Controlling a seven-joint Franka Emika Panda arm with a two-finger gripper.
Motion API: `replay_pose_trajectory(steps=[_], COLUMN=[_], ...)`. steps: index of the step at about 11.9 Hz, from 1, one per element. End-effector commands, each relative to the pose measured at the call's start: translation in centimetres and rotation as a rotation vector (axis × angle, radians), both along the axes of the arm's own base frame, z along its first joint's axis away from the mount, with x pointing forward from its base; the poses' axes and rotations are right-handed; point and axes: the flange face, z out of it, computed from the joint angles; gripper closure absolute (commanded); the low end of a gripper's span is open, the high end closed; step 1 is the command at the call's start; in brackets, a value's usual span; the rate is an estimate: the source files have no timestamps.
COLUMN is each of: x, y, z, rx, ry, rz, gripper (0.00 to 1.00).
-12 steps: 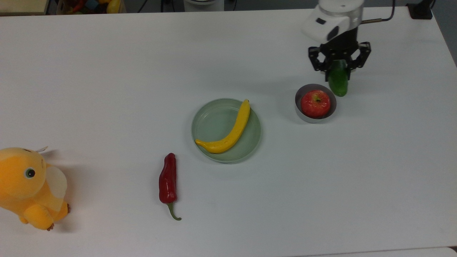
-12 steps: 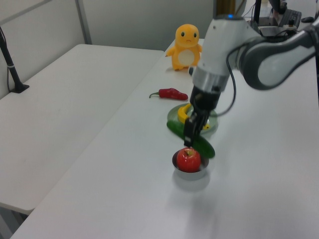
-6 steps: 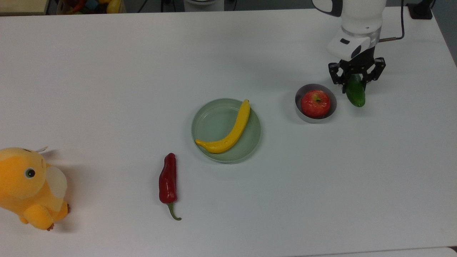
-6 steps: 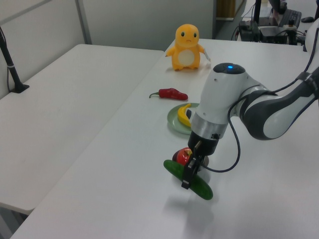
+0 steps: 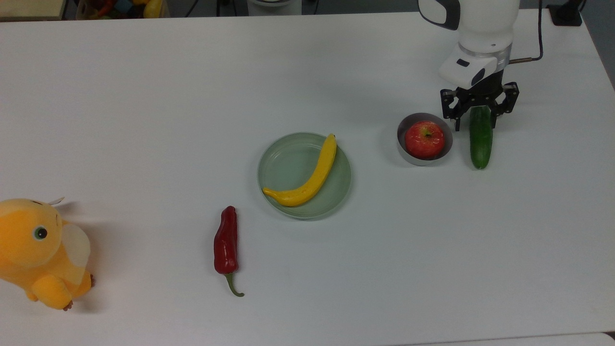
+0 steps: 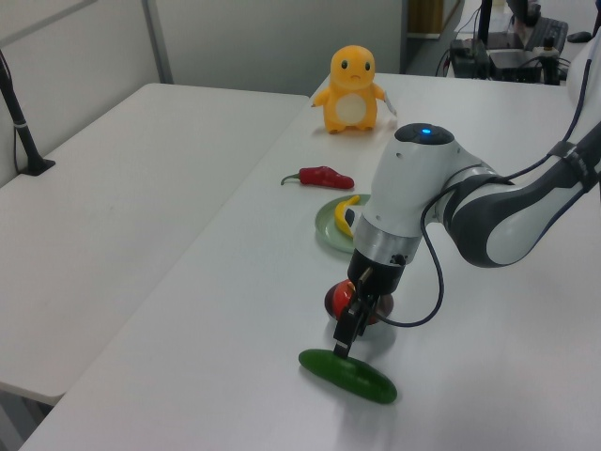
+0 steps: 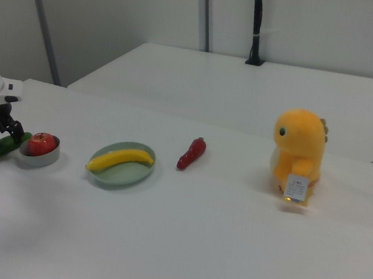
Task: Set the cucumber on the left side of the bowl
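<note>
One change was seen within half a second: the cucumber (image 5: pixel 481 138), earlier held tilted, was laid flat on the counter (image 5: pixel 144 96), one end under the claw (image 5: pixel 480 119), now spread apart. The bowl (image 5: pixel 424 158) stood just beside it. Placement was judged done.

Cucumber (image 5: pixel 481 138) just beside bowl (image 5: pixel 424 158) on the top view's right, apple (image 5: pixel 424 139) in bowl

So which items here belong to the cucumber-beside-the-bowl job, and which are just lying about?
In the job:
cucumber
bowl
gripper

Lying about:
apple in the bowl
banana on the green plate
red chili
yellow plush toy
</note>
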Motion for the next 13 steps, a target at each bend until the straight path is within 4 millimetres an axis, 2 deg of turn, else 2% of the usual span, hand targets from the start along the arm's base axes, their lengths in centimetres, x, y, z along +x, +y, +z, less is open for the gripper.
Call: replay_pose_trajectory(steps=[1,2,3,5,8,9,13], x=[0.3,0.3,0.4,0.5,-0.9,-1.5,-2.0], y=[0.1,-0.1,-0.7,-4.0,-12.1,-15.4,-27.0], z=[1.7,3.1,5.7,11.2,18.4,20.3,23.7], rx=[0.013,0.019,0.028,0.002,-0.176,-0.209,-0.236], ry=[-0.034,-0.048,-0.08,-0.112,0.004,0.046,0.112], rz=[-0.009,-0.008,-0.004,0.02,0.239,0.256,0.106], gripper=[0.21,0.05,0.0,0.0,0.0,0.0,0.0])
